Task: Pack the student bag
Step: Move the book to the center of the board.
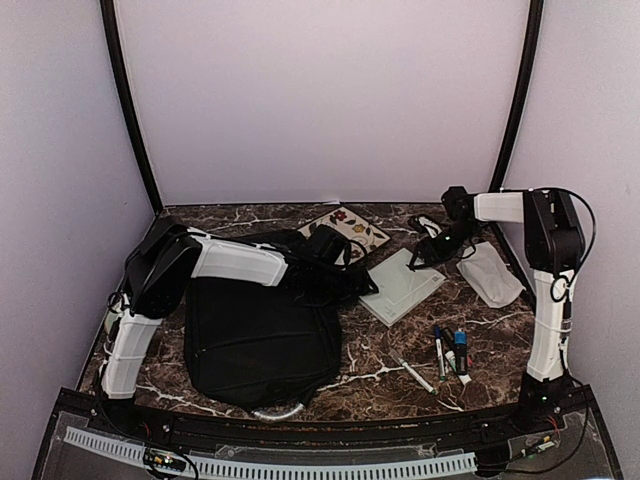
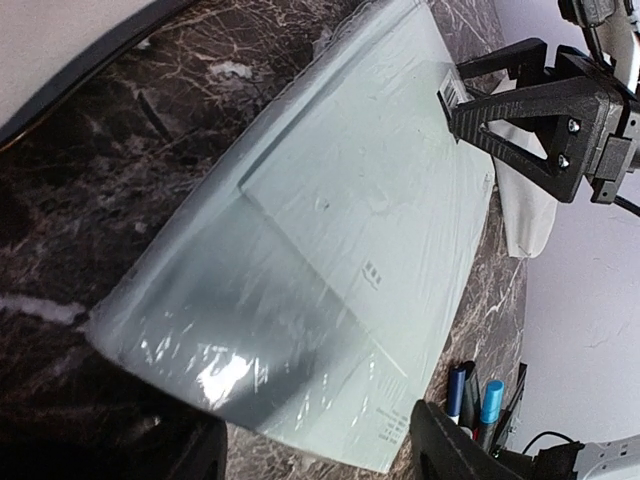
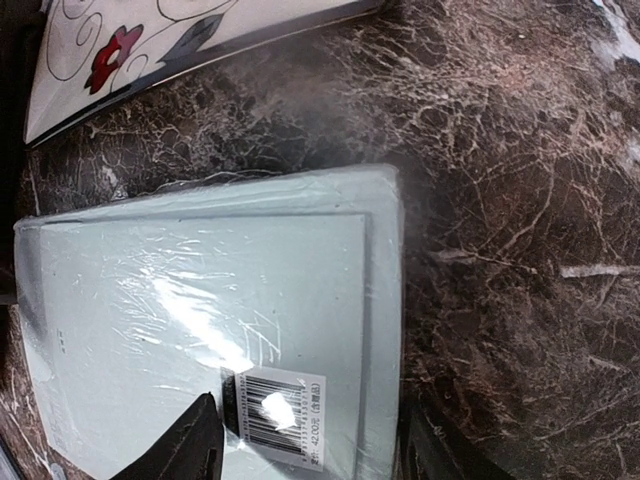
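**2 open grippers at the wrapped pad**

The large black fabric student bag [image 1: 260,345] lies flat at 7 o'clock on the dark marble table [image 1: 375,362], its grey-white curved handle [image 1: 278,411] nearest. Loose marker pens [image 1: 448,350] lie at 4 o'clock. Mid-table sits a pale green plastic-wrapped pad [image 1: 402,285]. The left gripper [image 2: 315,450] is at its 9 o'clock corner, jaws apart. The right gripper [image 3: 310,445] straddles its far, barcoded corner, jaws apart.

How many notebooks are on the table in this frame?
2. A floral-covered notebook lies at the far edge beside the student bag; a pale green shrink-wrapped notebook lies right of the bag. Others could be hidden under the bag.
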{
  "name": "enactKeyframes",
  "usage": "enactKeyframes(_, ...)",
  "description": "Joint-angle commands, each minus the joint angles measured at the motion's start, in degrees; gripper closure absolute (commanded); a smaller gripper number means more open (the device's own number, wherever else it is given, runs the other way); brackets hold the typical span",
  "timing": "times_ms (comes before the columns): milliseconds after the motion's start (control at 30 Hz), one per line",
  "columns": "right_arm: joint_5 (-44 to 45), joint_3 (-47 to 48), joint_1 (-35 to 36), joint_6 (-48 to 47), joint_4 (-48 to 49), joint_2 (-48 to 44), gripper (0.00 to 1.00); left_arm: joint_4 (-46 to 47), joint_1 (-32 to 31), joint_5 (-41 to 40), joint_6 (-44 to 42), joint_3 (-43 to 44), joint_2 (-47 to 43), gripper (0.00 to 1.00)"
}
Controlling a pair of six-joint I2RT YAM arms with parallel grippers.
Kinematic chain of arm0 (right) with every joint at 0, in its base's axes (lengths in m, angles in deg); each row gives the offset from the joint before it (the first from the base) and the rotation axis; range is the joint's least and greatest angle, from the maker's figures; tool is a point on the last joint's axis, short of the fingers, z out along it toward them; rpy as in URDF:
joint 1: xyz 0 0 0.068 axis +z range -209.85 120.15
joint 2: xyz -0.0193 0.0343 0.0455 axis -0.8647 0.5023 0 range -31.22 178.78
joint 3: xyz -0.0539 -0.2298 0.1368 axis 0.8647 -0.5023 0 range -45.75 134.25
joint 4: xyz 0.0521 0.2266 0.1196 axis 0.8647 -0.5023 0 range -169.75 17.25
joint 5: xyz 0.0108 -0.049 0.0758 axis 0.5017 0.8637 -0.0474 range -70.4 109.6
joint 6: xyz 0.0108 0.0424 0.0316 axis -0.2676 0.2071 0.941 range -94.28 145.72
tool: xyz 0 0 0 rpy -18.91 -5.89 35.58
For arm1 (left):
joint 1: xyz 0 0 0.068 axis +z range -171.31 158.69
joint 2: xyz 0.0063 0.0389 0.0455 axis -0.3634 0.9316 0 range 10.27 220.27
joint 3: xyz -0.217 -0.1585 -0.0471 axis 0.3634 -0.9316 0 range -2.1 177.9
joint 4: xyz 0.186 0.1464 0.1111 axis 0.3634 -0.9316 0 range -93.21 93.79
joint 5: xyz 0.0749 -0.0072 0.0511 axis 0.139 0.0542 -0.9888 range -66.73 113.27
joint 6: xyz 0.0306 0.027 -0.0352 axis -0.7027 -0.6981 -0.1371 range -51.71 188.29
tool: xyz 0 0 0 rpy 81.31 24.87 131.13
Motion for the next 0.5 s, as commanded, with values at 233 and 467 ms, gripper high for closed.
enactKeyframes(233, -7.3, -3.4, 2.5, -0.1, -3.3, -2.7, 0.42, 2.0, -0.2, 3.5, 1.6, 7.7, 2.9, 0.4)
enactKeyframes(467, -9.5, -6.2, 5.4, -0.2, -1.5, -5.2, 0.44, -3.4, -1.3, 2.2, -2.8, 6.5, -4.1, 0.44)
